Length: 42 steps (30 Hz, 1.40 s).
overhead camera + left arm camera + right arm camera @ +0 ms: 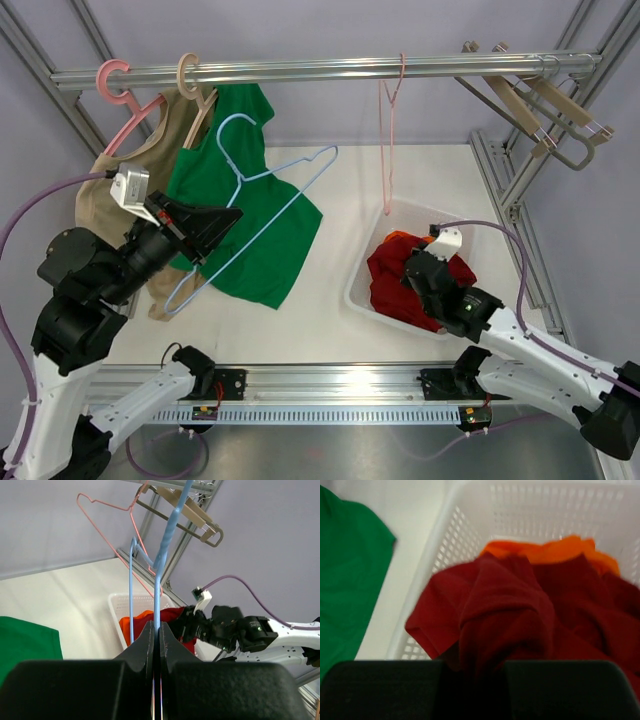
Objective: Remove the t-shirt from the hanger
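Top external view: green t-shirt [250, 230] hangs at centre-left above the white table [400, 180], its upper edge reaching toward the rail [320, 70].
Hanger: blue wire hanger [171, 530] crosses the front of the shirt; it appears to sit outside the fabric, not inside the neck.
Left wrist view: hanger wire is bare, with the shirt low at the left edge.
Left gripper [156, 630]: jaws pressed together on the hanger wire, at left of centre in the top view.
Right gripper [415, 262]: lower right, down in the white basket [455, 535] on a dark red garment [510, 605]; bunched cloth hides the fingertips, but the jaws are closed on it.
Basket contents: orange garment [555, 552] beneath the red one.
Upper left: beige garment [150, 150] hanging from the rail.
Upper right: wooden hangers [530, 105] on the rail.
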Each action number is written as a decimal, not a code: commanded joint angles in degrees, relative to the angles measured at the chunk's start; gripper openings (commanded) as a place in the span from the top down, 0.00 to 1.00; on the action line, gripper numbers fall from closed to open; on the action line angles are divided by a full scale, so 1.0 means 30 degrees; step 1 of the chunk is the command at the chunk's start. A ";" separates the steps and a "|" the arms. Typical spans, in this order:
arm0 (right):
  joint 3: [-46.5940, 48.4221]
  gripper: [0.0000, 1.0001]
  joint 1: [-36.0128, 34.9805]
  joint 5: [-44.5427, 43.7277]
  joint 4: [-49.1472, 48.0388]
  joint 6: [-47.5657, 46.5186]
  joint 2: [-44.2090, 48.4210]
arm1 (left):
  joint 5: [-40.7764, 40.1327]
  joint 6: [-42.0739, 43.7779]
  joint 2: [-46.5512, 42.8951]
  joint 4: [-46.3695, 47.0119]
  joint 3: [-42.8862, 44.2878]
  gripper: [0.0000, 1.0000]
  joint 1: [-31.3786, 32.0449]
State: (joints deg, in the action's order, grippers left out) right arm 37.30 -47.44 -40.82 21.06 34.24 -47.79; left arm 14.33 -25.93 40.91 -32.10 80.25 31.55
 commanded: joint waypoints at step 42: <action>0.3768 0.01 0.0198 0.6340 0.6253 -0.1891 0.8430 | -0.3280 0.1875 1.7273 0.6509 0.8645 1.00 0.1085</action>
State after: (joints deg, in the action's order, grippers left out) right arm 47.86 -47.13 -23.07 41.78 30.20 -23.03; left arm 7.66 -22.79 92.68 -15.40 104.20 34.65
